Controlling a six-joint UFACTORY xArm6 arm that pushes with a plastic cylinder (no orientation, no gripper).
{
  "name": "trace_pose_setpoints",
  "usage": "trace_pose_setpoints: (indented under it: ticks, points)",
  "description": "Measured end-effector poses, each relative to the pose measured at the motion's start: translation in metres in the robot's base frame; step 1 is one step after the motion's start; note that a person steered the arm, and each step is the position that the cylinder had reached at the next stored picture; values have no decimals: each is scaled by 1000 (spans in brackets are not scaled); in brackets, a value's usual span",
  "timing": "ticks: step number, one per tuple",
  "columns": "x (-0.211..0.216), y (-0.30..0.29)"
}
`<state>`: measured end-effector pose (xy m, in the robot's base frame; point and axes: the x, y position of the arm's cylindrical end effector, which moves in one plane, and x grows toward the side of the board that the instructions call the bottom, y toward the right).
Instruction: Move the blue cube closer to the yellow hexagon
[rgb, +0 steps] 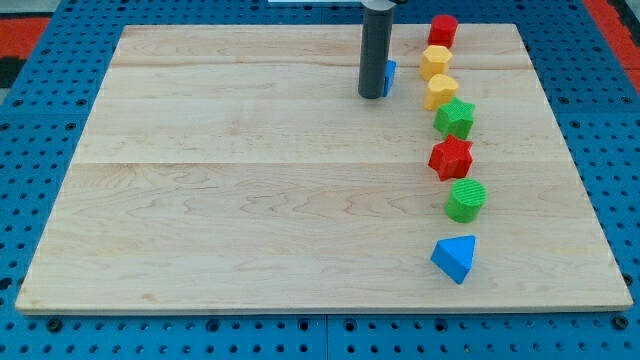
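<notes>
The blue cube (390, 76) sits near the view's top, mostly hidden behind my dark rod; only its right edge shows. My tip (371, 96) rests on the board, touching or right against the cube's left side. The yellow hexagon (435, 62) lies a short way to the cube's right, at the view's upper right, with a small gap between them.
To the right stands a column of blocks: a red cylinder (443, 29) at the top, a second yellow block (441, 92), a green star (455, 118), a red star (451, 157), a green cylinder (465, 200) and a blue triangular block (455, 258). The wooden board (250, 200) lies on a blue perforated table.
</notes>
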<state>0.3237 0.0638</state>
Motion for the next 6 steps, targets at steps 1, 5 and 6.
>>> trace_pose_setpoints:
  ticks: [1, 5, 6]
  points:
    - [-23, 2]
    - [-89, 5]
    - [-91, 33]
